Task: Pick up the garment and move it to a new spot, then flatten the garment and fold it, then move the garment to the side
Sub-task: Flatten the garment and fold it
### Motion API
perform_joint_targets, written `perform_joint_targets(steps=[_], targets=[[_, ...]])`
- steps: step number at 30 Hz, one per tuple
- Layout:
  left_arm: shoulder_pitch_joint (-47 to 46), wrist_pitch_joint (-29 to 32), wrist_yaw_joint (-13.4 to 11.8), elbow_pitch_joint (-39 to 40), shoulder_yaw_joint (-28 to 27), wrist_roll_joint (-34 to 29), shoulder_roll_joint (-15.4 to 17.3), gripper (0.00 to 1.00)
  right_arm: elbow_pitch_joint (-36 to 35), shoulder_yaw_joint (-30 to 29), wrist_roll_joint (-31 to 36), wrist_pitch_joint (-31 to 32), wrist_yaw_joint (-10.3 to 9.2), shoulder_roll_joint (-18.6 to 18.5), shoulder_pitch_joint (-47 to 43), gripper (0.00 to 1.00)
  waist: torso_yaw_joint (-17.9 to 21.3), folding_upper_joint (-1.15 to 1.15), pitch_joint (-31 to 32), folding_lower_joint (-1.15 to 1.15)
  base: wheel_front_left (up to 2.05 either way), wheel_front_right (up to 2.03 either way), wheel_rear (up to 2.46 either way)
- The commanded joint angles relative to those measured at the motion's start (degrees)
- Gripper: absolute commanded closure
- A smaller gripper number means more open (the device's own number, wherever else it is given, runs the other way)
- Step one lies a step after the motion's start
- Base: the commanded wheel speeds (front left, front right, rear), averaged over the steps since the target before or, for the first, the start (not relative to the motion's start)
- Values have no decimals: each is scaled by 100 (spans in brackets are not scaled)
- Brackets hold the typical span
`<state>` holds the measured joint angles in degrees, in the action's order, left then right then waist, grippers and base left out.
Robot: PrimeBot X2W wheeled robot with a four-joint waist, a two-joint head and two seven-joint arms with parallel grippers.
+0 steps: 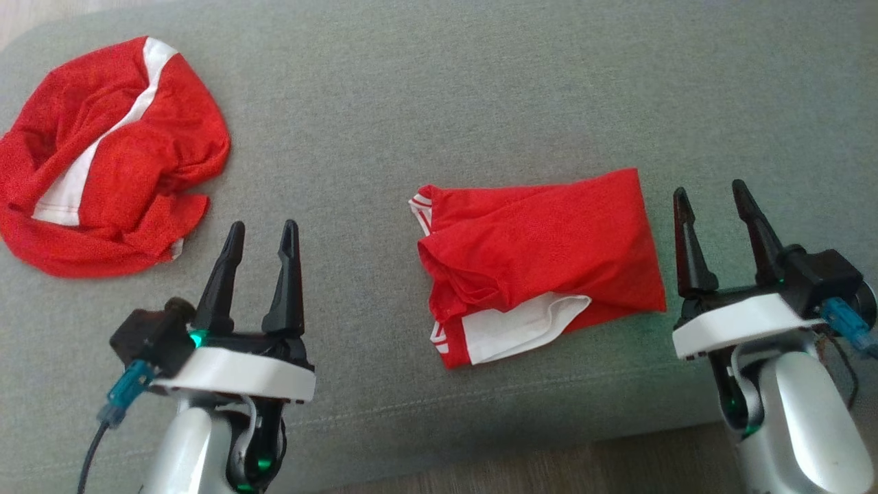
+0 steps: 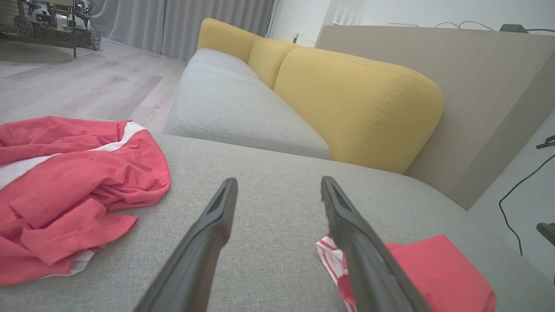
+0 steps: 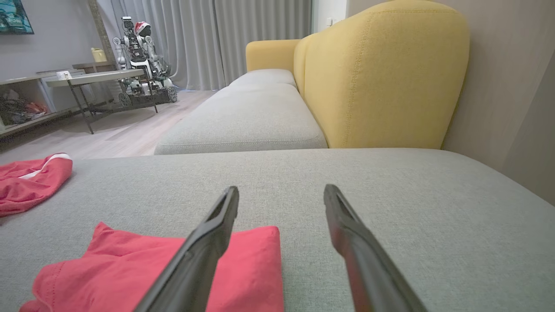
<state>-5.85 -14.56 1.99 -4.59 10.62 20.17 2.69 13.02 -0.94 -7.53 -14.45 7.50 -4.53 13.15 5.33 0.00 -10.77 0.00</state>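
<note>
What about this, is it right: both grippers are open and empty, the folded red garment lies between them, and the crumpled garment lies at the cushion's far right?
No. The head view shows the crumpled garment at the cushion's far left. Otherwise right: the left gripper and right gripper are open and empty, the folded red garment between them.

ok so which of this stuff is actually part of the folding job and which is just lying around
Part of the job:
- crumpled red garment, not yet folded
- folded red garment, lying between the grippers
- left gripper and right gripper, both open and empty
- grey seat under the clothes

Just lying about:
- yellow back cushion
- wheeled machine by the curtains
- low table
</note>
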Motion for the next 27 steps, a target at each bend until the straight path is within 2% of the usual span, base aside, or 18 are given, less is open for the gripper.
perform_joint_targets(steps=[1,2,3,8,13,17,20,27], targets=[[-106,-44,-29,214,-144,-66,19,0,-229,146,40,-53,-1,32,70,0,-17,0,-20,0,0,0,0],[-126,-44,-25,215,-143,-67,19,0,-235,196,24,-53,-1,35,97,70,-34,0,-38,0,0,0,0],[-147,-44,-22,215,-143,-68,19,0,-236,285,-7,-54,-1,38,125,100,-55,0,-57,0,0,0,0],[-246,-44,-8,204,-122,-57,19,0,-44,1142,-134,-54,-1,-70,269,100,-222,0,-196,0,0,0,0],[-318,-44,7,178,-60,-42,19,0,486,1837,-260,-54,-1,-123,502,100,-447,0,-345,0,0,0,0],[-377,-44,4,168,-28,-23,19,0,1147,2072,-111,-54,-1,-206,730,100,-641,0,-420,0,0,0,0],[-405,-44,-15,178,-34,2,19,0,1513,2212,-77,-54,-1,-133,795,100,-761,0,-443,0,0,0,0],[-366,-44,-30,160,-93,-38,19,0,1816,2734,-255,-54,-1,-18,744,100,-831,0,-426,0,0,0,0]])
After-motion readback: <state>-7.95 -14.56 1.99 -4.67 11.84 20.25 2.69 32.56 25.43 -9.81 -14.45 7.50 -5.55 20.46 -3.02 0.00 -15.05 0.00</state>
